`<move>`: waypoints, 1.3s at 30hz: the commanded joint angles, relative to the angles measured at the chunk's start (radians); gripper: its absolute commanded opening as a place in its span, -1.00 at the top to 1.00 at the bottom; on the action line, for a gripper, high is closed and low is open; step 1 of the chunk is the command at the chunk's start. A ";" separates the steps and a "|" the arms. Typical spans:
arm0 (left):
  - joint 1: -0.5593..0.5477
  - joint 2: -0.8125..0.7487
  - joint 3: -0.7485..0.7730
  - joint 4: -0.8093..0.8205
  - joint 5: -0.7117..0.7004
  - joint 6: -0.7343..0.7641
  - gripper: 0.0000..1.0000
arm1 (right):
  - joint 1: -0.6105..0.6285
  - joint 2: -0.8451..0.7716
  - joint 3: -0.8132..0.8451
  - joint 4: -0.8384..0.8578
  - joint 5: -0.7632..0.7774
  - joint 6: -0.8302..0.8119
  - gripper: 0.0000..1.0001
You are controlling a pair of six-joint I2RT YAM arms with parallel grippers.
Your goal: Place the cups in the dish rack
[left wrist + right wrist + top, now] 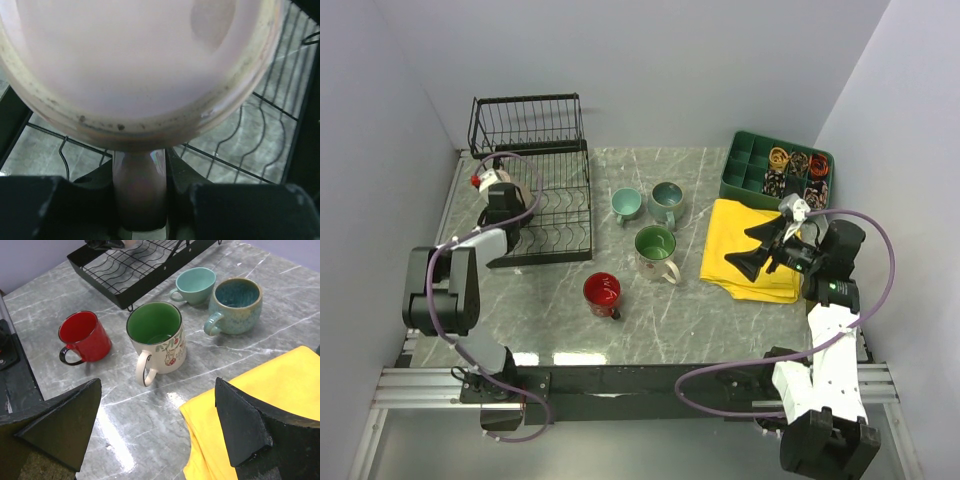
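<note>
The left pincer (140,195) pinches a beige-rimmed ceramic mug (140,65) by its handle over the black wire dish rack (550,200), probably ready for lowering. The right pincer (156,427) hangs spread above the grey marbled worktop (650,320).

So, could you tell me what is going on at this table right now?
The left arm's fingers are closed on the handle of a pale mug, holding it over the black dish rack; whether it touches the wires cannot be told. The right arm's fingers are wide open and empty above the yellow cloth. Four mugs stand on the table: a red one, a cream one with a green inside, and two teal ones.
</note>
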 commanded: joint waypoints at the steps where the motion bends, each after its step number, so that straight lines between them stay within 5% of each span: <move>1: 0.009 0.026 0.129 0.090 -0.024 0.040 0.98 | -0.019 -0.013 -0.012 0.040 -0.030 0.014 -1.00; 21: 0.010 0.264 0.375 -0.071 -0.080 0.124 0.85 | -0.059 -0.016 -0.020 0.055 -0.047 0.033 -1.00; 39: 0.009 0.291 0.421 -0.147 -0.071 0.101 0.19 | -0.078 -0.025 -0.020 0.060 -0.057 0.040 -1.00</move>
